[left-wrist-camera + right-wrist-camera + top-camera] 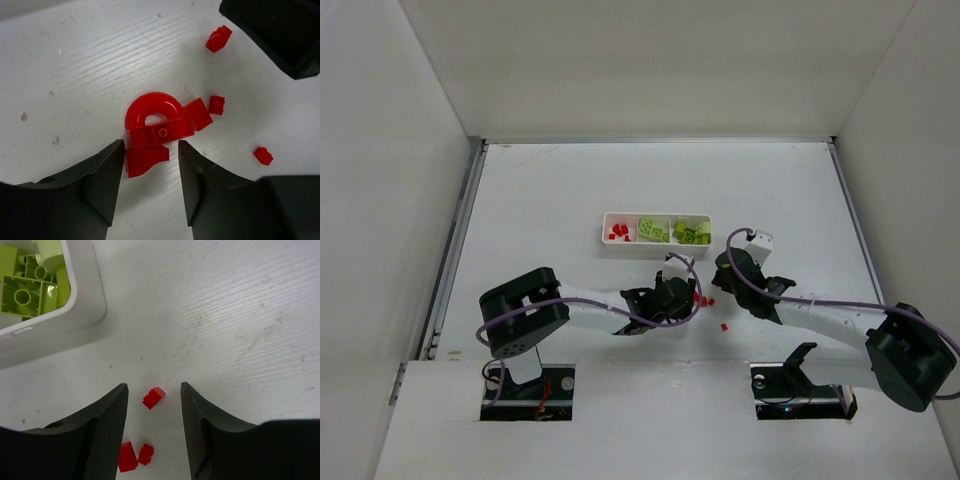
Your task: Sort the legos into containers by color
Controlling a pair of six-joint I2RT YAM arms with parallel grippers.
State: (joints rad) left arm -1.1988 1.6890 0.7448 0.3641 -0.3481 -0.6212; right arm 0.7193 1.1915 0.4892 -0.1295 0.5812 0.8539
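The white three-compartment tray holds small red legos in its left compartment and lime-green legos in the middle and right ones. My left gripper is open over a red arch-shaped piece and a flat red piece, with the flat piece between its fingertips. Small red bricks lie around it. My right gripper is open and low over the table. One tiny red brick lies between its fingertips, and two more lie nearer the wrist.
The tray's corner with green legos sits just up-left of my right gripper. The right gripper's black body is close to my left gripper. A lone red piece lies nearer the arm bases. White walls enclose the table.
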